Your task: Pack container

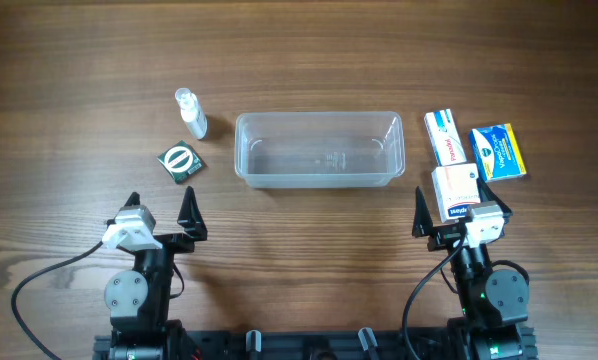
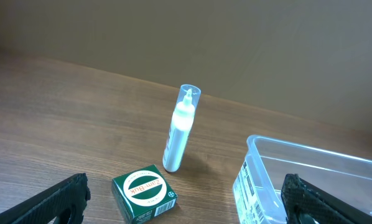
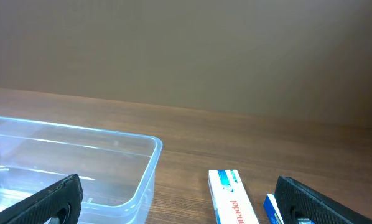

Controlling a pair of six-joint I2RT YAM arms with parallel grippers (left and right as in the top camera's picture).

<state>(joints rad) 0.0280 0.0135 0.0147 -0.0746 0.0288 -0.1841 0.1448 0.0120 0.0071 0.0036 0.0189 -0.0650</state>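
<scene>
The clear container (image 1: 319,117) stands empty at the table's middle; it also shows in the left wrist view (image 2: 259,163) and the right wrist view (image 3: 150,163). A small white bottle (image 1: 191,113) stands upright left of it (image 2: 178,134), with a green Zam-Buk box (image 1: 180,161) in front (image 2: 144,192). Right of the container lie a white-and-red carton (image 1: 444,137) (image 3: 232,199), a blue-and-yellow box (image 1: 498,152) and a white-and-red box (image 1: 455,189). My left gripper (image 1: 162,207) (image 2: 186,205) is open and empty, near the green box. My right gripper (image 1: 457,213) (image 3: 180,205) is open, just in front of the white-and-red box.
The wooden table runs wide behind the container. Black cables trail from both arm bases at the front edge. A brown wall rises behind the table in both wrist views.
</scene>
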